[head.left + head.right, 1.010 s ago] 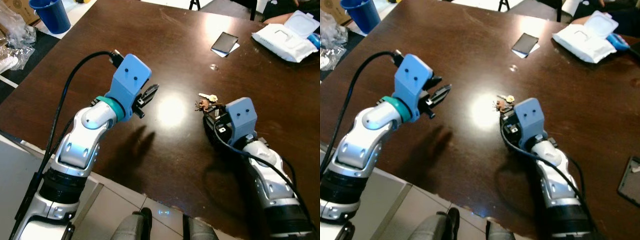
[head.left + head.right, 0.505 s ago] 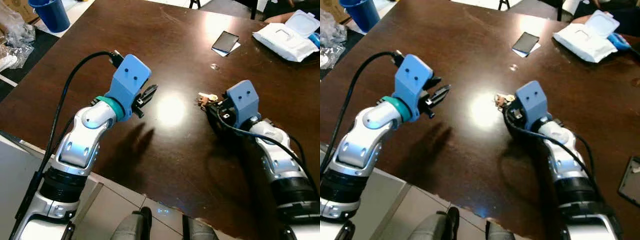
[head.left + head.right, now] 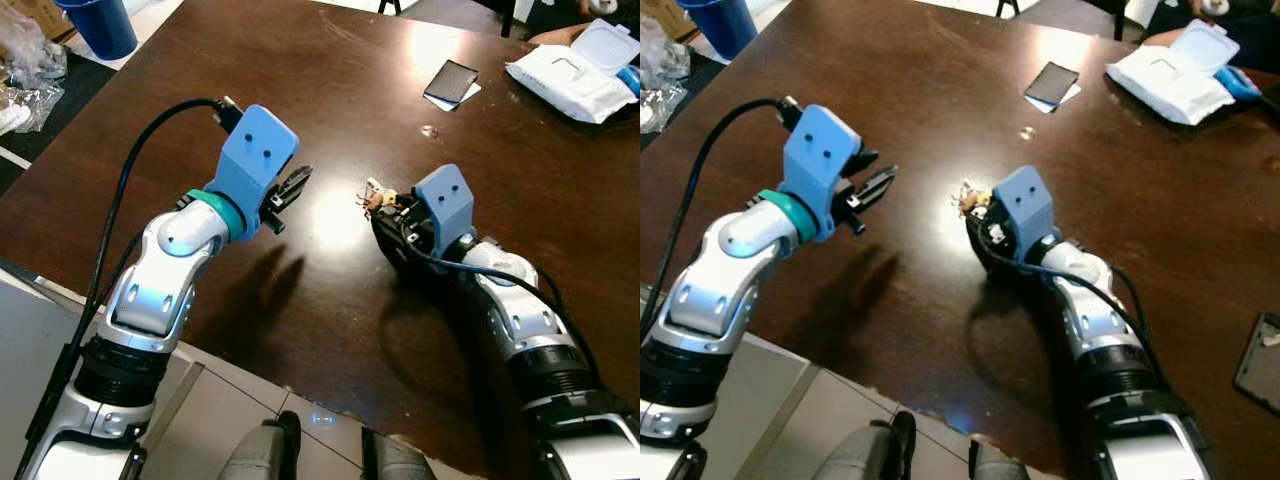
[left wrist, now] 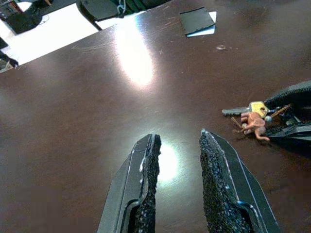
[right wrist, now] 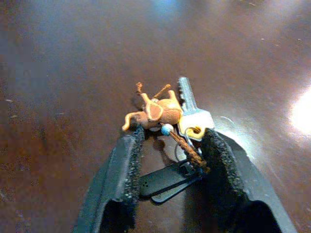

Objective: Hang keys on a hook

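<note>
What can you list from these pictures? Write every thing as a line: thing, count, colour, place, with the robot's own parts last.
Table: one, dark brown, under both arms.
Keys: one bunch, silver key with an orange charm and black fob, held between the right gripper's fingers.
Phone: one, black, far side of the table on a white slip.
Wipes pack: one, white, lid open, far right corner.
Bucket: one, blue, on the floor past the table's far left.
Plastic wrapping: clear, on the floor at left.
Left gripper: black fingers open, above bare table.
Right gripper: black fingers around the keys, holding them.
</note>
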